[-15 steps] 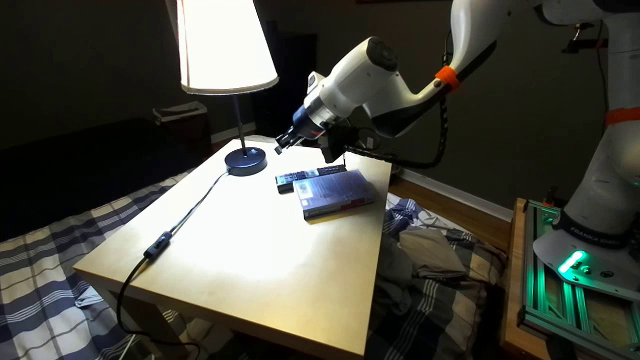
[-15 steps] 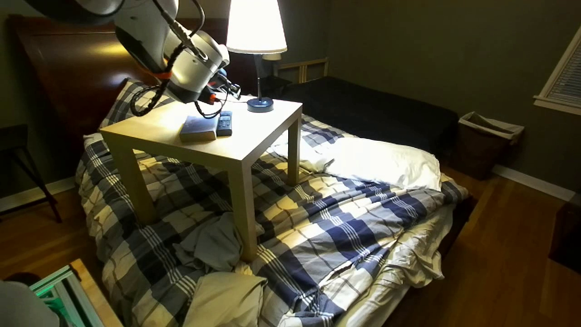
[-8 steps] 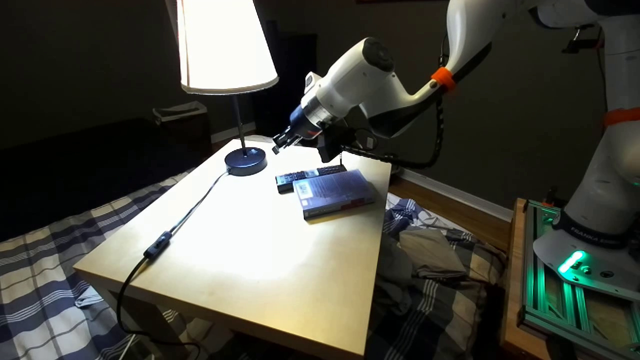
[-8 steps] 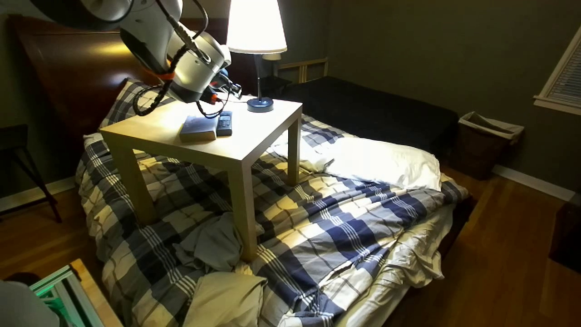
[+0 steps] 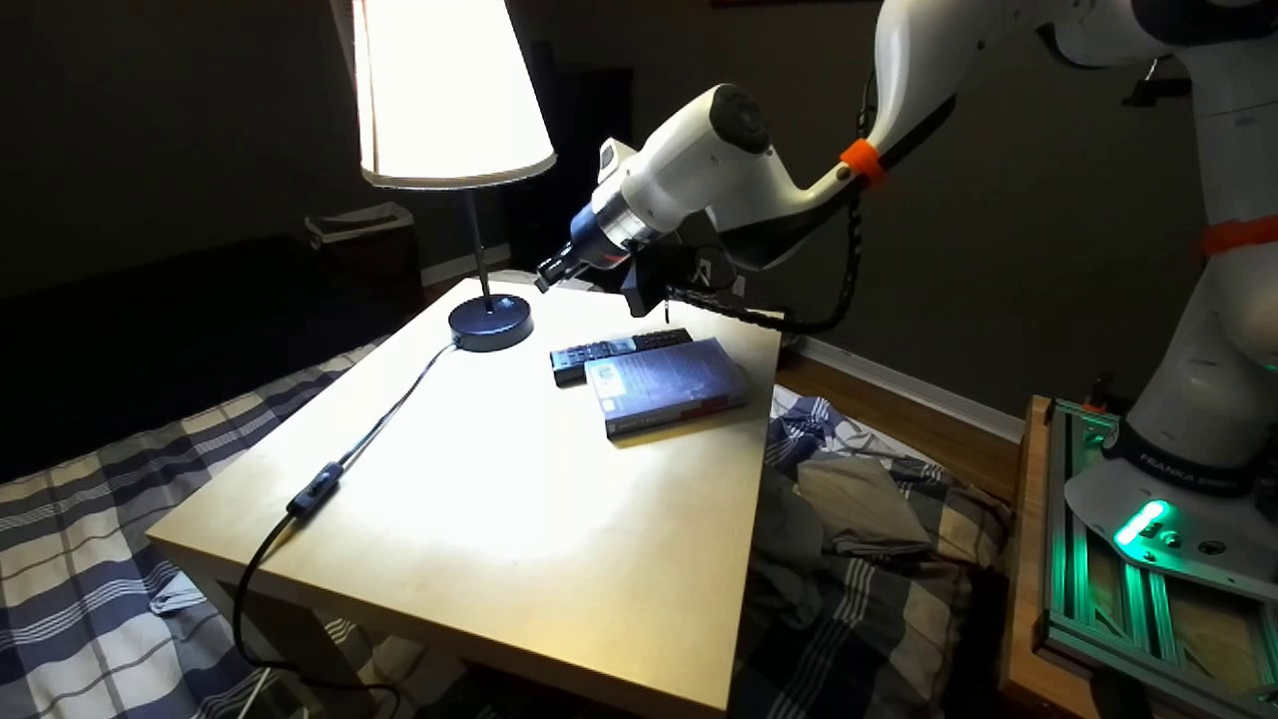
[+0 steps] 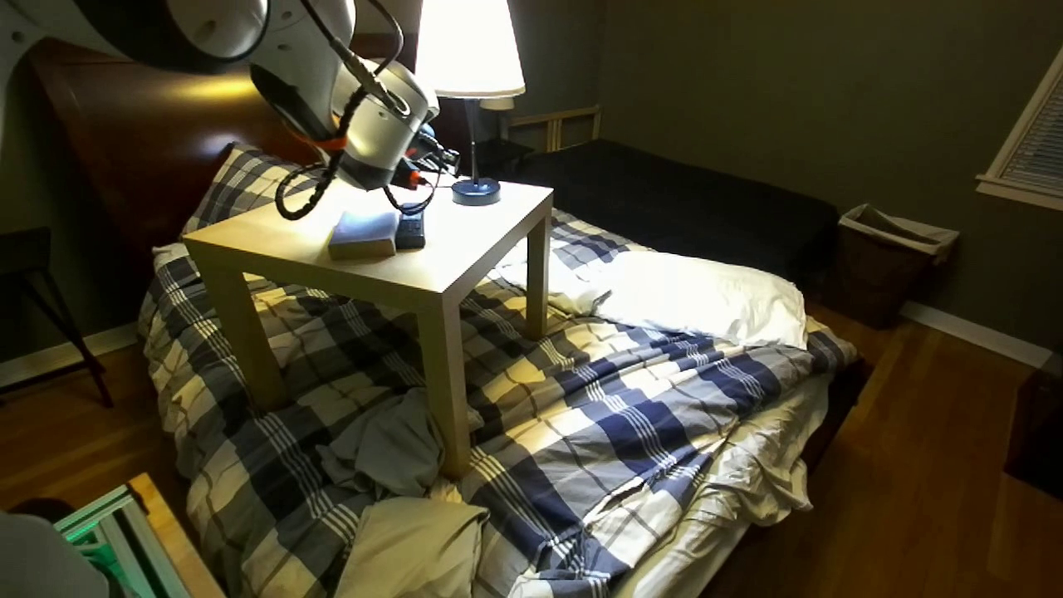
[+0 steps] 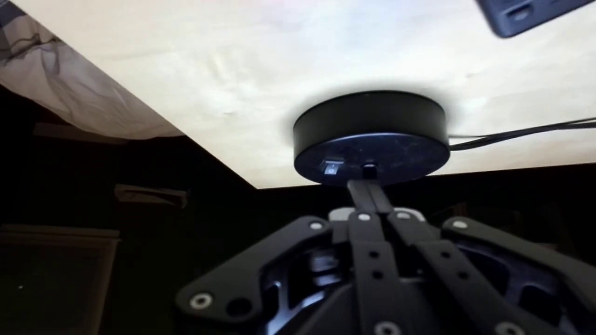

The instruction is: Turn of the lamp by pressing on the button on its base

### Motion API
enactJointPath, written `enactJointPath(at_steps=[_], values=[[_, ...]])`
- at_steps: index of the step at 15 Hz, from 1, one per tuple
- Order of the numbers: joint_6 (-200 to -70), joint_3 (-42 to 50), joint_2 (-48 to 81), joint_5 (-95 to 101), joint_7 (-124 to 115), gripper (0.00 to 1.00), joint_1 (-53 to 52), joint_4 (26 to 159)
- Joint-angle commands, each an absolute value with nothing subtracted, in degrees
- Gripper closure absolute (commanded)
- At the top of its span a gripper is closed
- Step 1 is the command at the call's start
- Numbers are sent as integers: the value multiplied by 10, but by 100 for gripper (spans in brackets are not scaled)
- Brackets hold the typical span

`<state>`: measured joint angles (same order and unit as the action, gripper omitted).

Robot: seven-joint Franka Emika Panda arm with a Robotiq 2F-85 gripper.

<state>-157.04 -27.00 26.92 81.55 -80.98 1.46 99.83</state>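
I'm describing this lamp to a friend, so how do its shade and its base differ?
The shade glows white; the base is dark. The shade is tall and narrows upward; the base is a low disc. The shade sits high above the table; the base rests on it. Both look round.

In an exterior view, arm's foot (image 5: 1193, 514) has a dk. band (image 5: 1185, 473) w/ pale caps: "FRANKA" reads OK, 2nd word starts "EMI", end blurred. Wrist view: sm. round "O" mark on rocker switch (image 7: 331, 168), set in top of lamp base (image 7: 372, 116). Box (image 5: 667, 379) on desk (image 5: 479, 519): fine print on cover, w/ pale label patch at one end, all too sm. to read. Remote (image 5: 621, 347) right beside it: key legends, ditto.
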Motion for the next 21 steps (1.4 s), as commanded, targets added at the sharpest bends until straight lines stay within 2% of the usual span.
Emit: enactJointPath(at_steps=[1, 12, 21], values=[[-1586, -257, 324, 853, -812, 100, 3, 935], [-1637, -253, 438, 902, -769, 100, 0, 806], [-1628, -261, 469, 878, -663, 100, 5, 775]])
